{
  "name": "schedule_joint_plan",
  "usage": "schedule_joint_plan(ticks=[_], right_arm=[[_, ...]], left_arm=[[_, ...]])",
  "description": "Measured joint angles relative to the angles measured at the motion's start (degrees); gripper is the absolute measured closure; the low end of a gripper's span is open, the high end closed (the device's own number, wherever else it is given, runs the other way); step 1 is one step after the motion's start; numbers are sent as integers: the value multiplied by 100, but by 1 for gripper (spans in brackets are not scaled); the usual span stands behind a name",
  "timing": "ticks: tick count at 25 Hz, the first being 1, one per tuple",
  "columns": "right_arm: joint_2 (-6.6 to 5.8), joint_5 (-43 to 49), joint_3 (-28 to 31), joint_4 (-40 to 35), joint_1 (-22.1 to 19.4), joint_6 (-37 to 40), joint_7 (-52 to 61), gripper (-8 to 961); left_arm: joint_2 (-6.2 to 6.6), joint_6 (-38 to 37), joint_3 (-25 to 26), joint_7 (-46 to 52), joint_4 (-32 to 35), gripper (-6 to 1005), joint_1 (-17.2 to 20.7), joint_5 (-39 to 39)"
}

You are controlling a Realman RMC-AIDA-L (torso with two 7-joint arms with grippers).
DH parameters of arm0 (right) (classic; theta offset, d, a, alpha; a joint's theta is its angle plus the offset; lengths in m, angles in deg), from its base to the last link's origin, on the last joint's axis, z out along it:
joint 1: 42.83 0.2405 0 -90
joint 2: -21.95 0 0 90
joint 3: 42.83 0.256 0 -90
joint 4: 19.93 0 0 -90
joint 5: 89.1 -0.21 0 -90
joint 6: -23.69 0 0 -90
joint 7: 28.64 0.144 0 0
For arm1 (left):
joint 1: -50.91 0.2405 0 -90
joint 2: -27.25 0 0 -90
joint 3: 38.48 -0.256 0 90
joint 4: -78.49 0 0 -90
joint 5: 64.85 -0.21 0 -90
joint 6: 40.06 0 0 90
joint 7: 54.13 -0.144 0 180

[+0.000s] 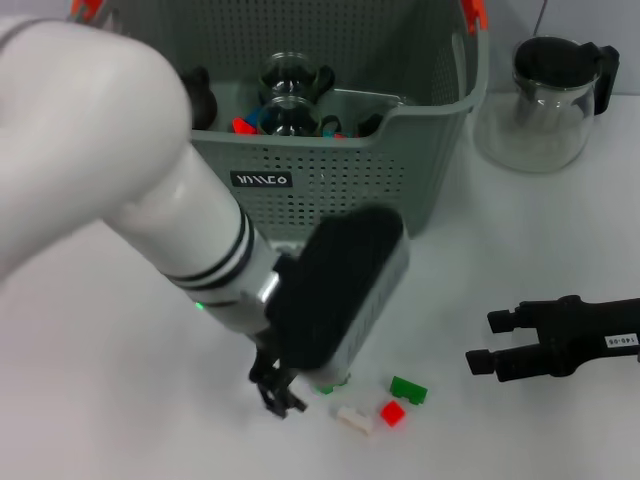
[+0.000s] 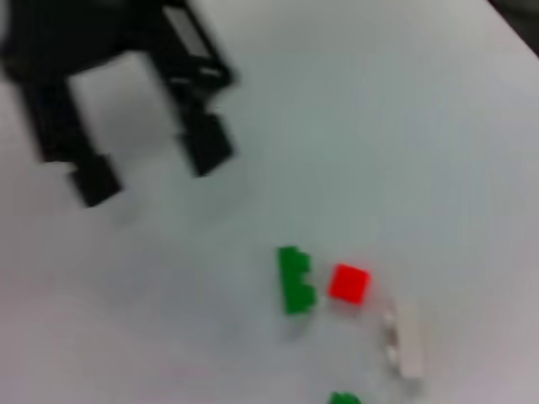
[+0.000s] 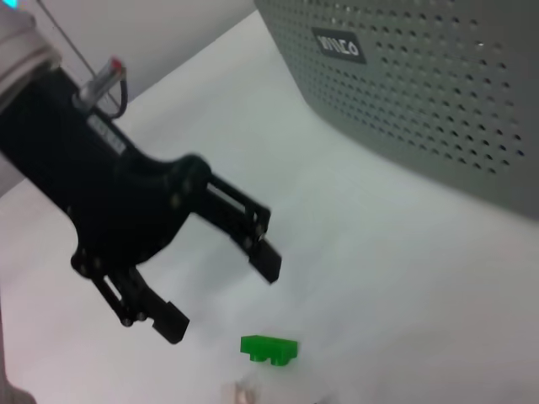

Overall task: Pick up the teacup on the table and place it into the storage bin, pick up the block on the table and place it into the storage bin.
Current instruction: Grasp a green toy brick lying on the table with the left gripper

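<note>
Green block (image 1: 408,389) seemingly long-axis toward right pincer (image 1: 482,341)

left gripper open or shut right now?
Open. In the right wrist view the left gripper has its two black fingers spread apart, nothing between them, above the table near a green block.

You have a plain white surface (image 1: 120,400) in front of you. Toward its far edge stands the storage bin (image 1: 330,190), grey-green and perforated, with a small black label on its near wall. At the far right corner a glass teapot (image 1: 545,105) with a black lid rests on the surface, just beside the bin. Near the front edge lies a small cluster of blocks: a green block (image 1: 408,389), a red block (image 1: 392,413) and a white block (image 1: 354,418), close together, and another green piece (image 1: 324,388) partly hidden beside them.
</note>
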Motion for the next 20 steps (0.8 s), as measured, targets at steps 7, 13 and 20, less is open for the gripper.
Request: schedule_joint_plan(ticks=[7,13,20], right_arm=[[31,-40,187,199,29,-73,99,42],[31,-18,222,401,34,-140,55,42],[-32,-8,224,390,9,-8,-42,42]], left_arm=[[1,107,-452,-624,-323,62,-337,-329],[12,177,-683,-833,-713,65,-681,-341],[-19,203,-1026,-819,-878,78,-945,-268]])
